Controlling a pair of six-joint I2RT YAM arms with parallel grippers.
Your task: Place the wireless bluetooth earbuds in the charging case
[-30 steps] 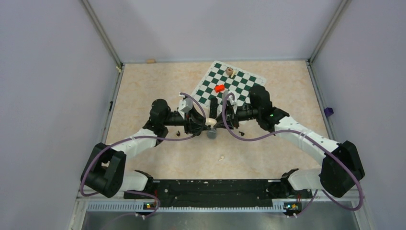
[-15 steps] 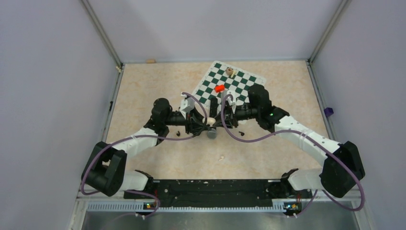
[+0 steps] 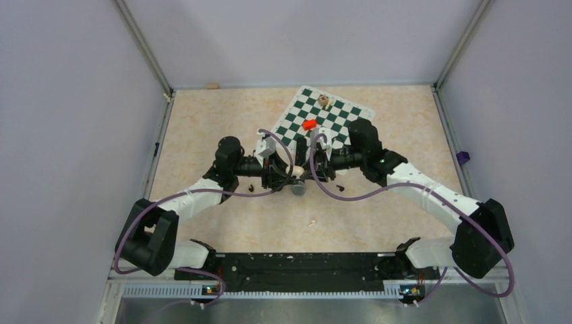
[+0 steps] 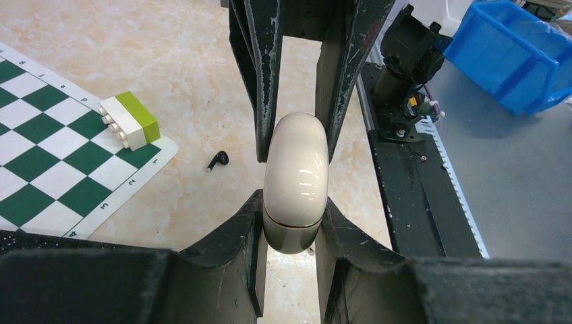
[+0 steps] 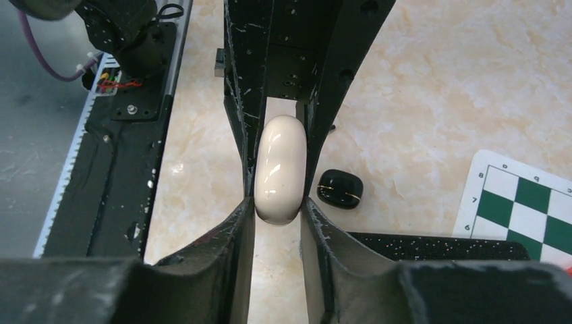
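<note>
An off-white charging case (image 3: 296,173), lid closed, hangs above the table between both grippers. My left gripper (image 3: 287,172) is shut on one end of it (image 4: 295,182), my right gripper (image 3: 307,170) on the other end (image 5: 280,169). The fingers of each arm face the other's. One black earbud (image 4: 217,160) lies on the table near the mat's corner. In the top view two small black buds (image 3: 251,189) (image 3: 340,187) lie on either side of the grippers. An off-white bud (image 3: 312,221) lies nearer the bases. A second off-white bud is not visible.
A green-and-white chess mat (image 3: 324,121) lies at the back with a red piece (image 3: 309,124) and a brown piece (image 3: 324,102). A yellow-green and white block (image 4: 130,120) sits on its corner. A closed black case (image 5: 340,188) lies beside the grippers. A grey patch (image 3: 297,189) shows below the case.
The left arm has hardly moved. Both grippers still hold the off-white case at the same place.
</note>
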